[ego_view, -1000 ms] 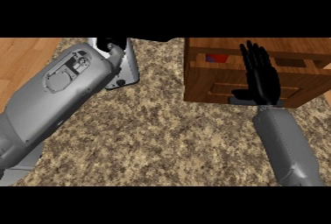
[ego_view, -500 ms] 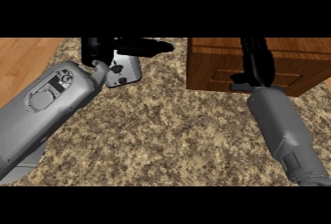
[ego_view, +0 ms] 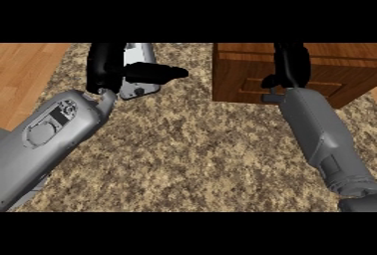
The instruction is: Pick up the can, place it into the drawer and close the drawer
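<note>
The brown wooden drawer cabinet [ego_view: 254, 74] sits at 1 o'clock, its front face toward 6 o'clock, drawer closed flush. The can is not visible. The black right hand [ego_view: 290, 64] rests against the cabinet front with straight fingers pointing toward 12 o'clock. The black left hand [ego_view: 117, 69] at 11 o'clock overlaps a grey device [ego_view: 140, 69]; whether it grips cannot be determined. The speckled granite counter [ego_view: 191, 149] borders a wood floor [ego_view: 26, 74] at 9 o'clock.
</note>
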